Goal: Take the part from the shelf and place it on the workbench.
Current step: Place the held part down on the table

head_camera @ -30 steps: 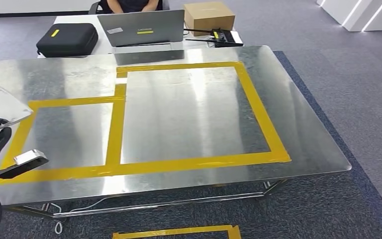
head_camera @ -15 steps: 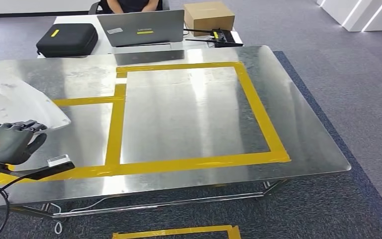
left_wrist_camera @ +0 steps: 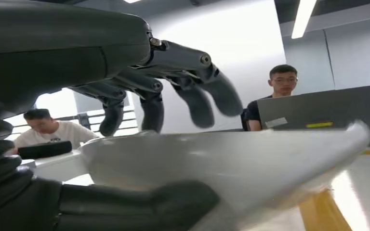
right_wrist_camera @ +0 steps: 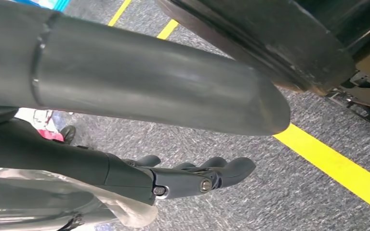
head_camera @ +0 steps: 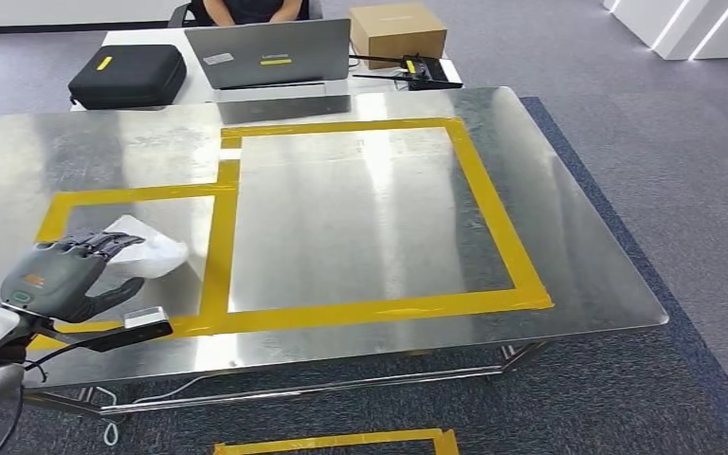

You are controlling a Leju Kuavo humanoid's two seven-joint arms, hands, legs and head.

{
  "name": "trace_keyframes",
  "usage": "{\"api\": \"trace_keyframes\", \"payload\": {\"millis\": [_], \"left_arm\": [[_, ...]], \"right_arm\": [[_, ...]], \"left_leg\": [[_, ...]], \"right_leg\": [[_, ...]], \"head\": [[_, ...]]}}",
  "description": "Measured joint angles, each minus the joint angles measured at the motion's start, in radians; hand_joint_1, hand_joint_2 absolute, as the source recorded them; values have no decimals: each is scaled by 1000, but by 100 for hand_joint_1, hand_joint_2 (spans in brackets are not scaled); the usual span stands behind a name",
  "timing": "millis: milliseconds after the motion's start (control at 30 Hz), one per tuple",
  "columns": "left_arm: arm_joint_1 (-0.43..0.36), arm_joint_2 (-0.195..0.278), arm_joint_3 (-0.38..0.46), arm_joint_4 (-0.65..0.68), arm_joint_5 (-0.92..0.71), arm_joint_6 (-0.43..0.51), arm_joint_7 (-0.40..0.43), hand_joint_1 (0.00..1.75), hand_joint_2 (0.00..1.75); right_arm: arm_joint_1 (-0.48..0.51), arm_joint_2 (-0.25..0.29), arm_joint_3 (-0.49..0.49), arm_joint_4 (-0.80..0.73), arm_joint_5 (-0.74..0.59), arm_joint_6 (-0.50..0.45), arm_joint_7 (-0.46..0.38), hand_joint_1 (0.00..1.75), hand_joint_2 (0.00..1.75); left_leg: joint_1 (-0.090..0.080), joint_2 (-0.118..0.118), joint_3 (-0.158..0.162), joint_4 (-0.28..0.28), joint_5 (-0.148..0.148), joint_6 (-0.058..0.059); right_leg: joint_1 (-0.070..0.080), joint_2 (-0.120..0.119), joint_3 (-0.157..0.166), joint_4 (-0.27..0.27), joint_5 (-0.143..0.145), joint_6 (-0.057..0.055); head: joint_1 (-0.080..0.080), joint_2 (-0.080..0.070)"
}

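The left robot hand point(head_camera: 62, 275) is holding the white part point(head_camera: 147, 248) low over the shiny counter point(head_camera: 360, 218). Its thumb is under the part and its dark fingers point(left_wrist_camera: 192, 96) are curled over the top, not all pressing down. A moment ago the part was higher up and farther to the left, by the edge of the counter. Now it is sitting inside the small yellow tape box point(head_camera: 218, 246), and it looks like it is touching the counter or almost touching. So the carrying is nearly done, and letting go looks like the next step. The right robot hand point(right_wrist_camera: 192, 178) is hanging down by the grey floor point(right_wrist_camera: 294, 192), its fingers partly curled with nothing in them
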Motion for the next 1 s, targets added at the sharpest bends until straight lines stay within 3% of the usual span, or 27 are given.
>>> {"api": "trace_keyframes", "payload": {"millis": [833, 1000], "left_arm": [[-11, -32, 23, -1, 40, 67, 11, 0, 0], [-10, -32, 44, -8, 46, 76, 17, 0, 0]], "right_arm": [[7, 8, -56, 15, 45, 9, 0, 0, 0], [10, 11, -63, 15, 51, 9, 0, 0, 0]], "left_leg": [[0, 0, 0, 0, 0, 0], [-5, 0, 3, -6, 5, 21]], "right_leg": [[0, 0, 0, 0, 0, 0], [-7, 1, 2, -5, 3, 18]], "head": [[0, 0], [0, 0]]}}
